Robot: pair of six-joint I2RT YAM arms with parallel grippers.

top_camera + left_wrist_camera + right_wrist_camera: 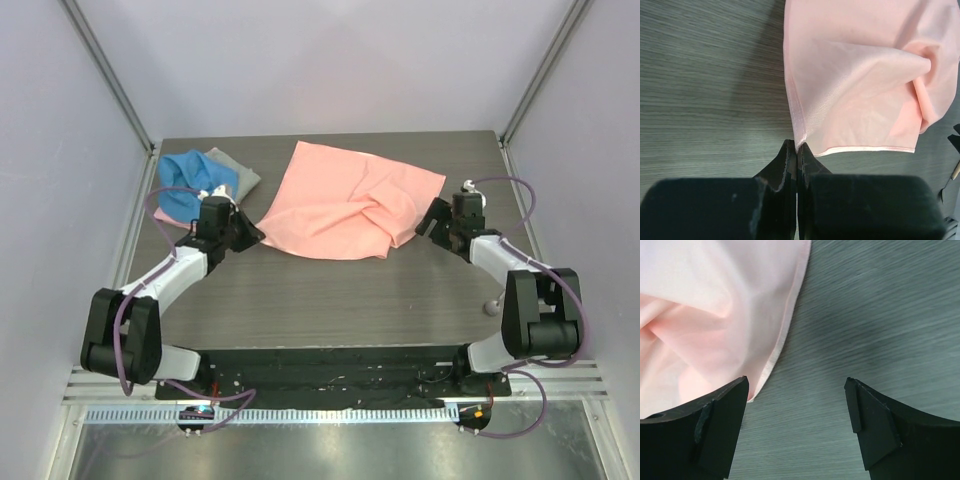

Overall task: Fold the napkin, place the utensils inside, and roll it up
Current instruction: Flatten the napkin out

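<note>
The left end effector (798, 146) pinches the napkin's (345, 200) corner; the right end effector (796, 382) gapes; the spoon (490, 307), four o'clock, is arm-hidden.

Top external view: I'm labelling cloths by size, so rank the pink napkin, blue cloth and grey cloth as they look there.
Largest: pink napkin.
Then: blue cloth.
Smallest: grey cloth, though the blue one partly hides it, so that rank is unsure.
</note>
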